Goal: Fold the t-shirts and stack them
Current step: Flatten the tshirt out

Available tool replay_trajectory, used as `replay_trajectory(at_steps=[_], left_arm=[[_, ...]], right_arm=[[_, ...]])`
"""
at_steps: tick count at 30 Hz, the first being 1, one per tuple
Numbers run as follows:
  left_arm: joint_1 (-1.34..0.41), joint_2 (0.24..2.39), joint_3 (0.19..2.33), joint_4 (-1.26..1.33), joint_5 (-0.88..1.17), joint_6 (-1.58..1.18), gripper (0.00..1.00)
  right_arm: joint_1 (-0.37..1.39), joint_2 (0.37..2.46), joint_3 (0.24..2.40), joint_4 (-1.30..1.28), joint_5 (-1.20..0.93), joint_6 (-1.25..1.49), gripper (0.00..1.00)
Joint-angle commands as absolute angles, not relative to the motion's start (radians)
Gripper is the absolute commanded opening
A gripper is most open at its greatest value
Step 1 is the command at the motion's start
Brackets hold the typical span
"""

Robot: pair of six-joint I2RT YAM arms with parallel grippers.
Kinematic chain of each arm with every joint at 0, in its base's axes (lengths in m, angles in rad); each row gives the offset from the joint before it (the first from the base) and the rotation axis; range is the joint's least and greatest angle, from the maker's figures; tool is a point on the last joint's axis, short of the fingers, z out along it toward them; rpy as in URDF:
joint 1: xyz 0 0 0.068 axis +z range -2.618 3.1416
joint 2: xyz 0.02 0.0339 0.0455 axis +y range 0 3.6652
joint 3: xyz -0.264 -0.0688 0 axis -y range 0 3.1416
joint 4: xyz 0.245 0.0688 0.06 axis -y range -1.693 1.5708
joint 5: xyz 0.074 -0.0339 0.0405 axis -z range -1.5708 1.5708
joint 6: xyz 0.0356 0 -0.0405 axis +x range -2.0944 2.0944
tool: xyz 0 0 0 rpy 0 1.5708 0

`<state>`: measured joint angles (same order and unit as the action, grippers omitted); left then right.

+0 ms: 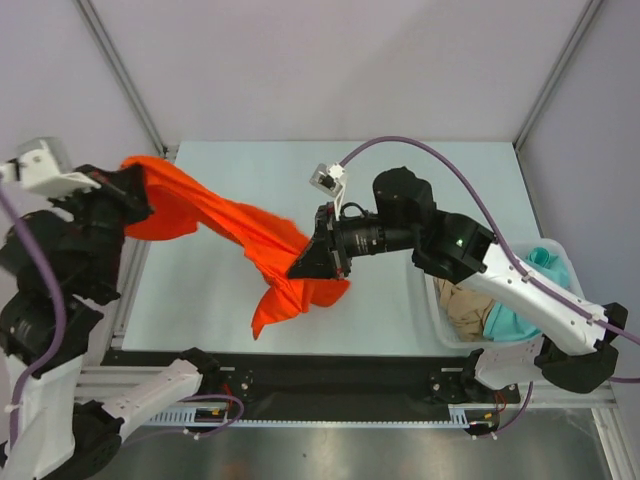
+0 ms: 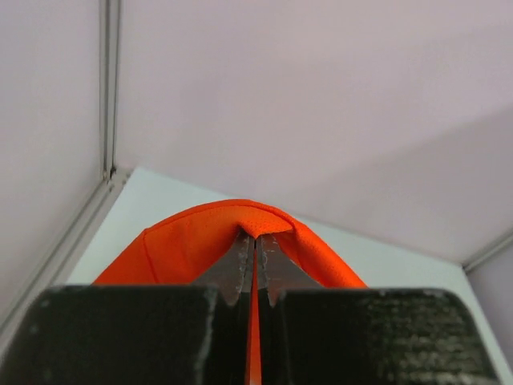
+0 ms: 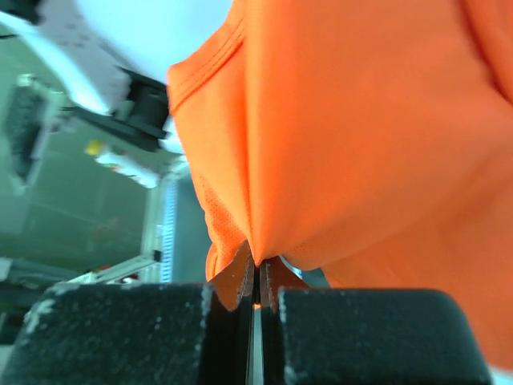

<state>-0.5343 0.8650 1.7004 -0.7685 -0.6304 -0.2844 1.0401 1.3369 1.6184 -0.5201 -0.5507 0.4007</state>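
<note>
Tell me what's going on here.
Two robot arms hold the orange t-shirt stretched between them above the table. The left hand is shut on one end near the far-left corner. The right hand is shut on it near the middle, with the rest hanging below. The teal shirt and beige shirt sit unfolded in the white basket at the right.
</note>
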Motion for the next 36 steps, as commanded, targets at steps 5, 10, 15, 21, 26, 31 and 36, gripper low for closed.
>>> replay_trajectory(at_steps=[5,10,15,21,26,31,36], left_arm=[[-0.532,0.956,1.839,-0.523,-0.726,-0.052,0.00],[-0.532,1.048,1.873,-0.391,-0.670,0.029,0.00],[-0.534,1.197,1.787,-0.322,-0.502,0.034,0.00],[-0.531,1.463,1.713,-0.348,-0.331,-0.031,0.00],[-0.532,1.918,2.117,-0.698,-0.356,-0.159,0.42],[-0.534,1.831,2.027,-0.762,-0.410,-0.258,0.77],[-0.532,1.553,1.621,-0.729,-0.361,-0.279,0.77]], right_arm=[[1.032,1.403,1.735,-0.453,-0.848,0.456,0.00],[1.006,1.473,1.781,-0.417,-0.952,0.520,0.00],[0.866,1.388,1.509,-0.118,-1.011,0.733,0.00],[0.580,1.215,1.122,-0.024,-0.923,0.901,0.01],[0.476,1.221,1.108,-0.551,-0.613,0.652,0.22],[0.422,1.218,1.137,-0.802,-0.276,0.491,0.52],[0.481,1.238,1.095,-0.792,-0.307,0.413,0.54]])
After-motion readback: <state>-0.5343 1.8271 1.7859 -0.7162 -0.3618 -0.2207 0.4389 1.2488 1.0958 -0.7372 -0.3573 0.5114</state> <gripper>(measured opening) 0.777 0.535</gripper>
